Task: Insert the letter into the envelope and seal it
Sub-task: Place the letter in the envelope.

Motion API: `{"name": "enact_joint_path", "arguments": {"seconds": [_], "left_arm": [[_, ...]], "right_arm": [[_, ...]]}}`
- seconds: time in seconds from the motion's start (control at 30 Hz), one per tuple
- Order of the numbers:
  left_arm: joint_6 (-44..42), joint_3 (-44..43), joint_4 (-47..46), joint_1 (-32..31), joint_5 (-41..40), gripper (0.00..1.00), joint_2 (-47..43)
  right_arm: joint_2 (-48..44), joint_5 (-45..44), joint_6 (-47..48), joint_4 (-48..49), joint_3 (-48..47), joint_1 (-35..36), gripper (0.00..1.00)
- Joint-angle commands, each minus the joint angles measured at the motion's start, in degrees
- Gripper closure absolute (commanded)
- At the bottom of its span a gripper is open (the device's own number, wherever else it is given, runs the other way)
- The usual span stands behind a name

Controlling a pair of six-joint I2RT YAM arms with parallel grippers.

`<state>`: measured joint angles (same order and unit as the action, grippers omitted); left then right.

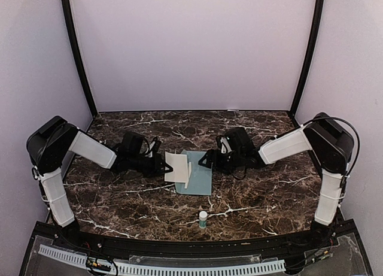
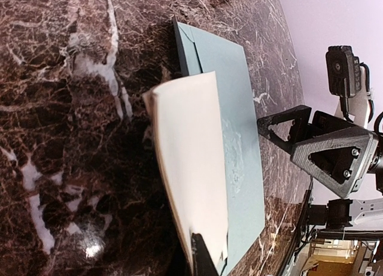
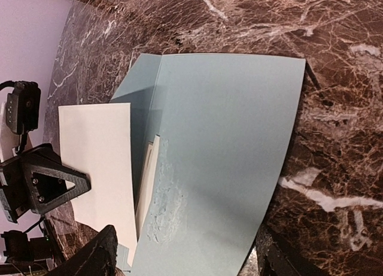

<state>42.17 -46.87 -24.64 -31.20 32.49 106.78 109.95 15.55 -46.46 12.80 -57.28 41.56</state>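
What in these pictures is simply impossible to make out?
- Top view: the letter covers the left part of the envelope.
- Left wrist view: only one finger of the left gripper shows; the bottom edge cuts off its pinch on the letter.
- Right wrist view: the open fingers of the right gripper run off the bottom edge, only the tips seen.
- Top view: the glue stick is too small to read any label.
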Motion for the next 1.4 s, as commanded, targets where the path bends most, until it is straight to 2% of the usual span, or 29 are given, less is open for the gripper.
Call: {"name": "enact_joint_path", "arguments": {"seconds": [0.0,0.47,1.37], "left_arm": [[-1.05,-1.03,0.07,-0.22,1.46,1.0,0.94],[1.36,-2.85,-0.81,-0.79,1.24,1.0,3.33],[13.37,3.06,-9.02,-3.07,-6.44,1.0,0.46]], "right_arm": [[2.26,1.21,0.41,-1.28,-1.05,-0.22,0.24],[2.62,1.65,0.58,-1.29,-1.15,-0.08,0.25],[2.28,1.06,0.79,-1.37,-0.53,-0.08,0.25]]}}
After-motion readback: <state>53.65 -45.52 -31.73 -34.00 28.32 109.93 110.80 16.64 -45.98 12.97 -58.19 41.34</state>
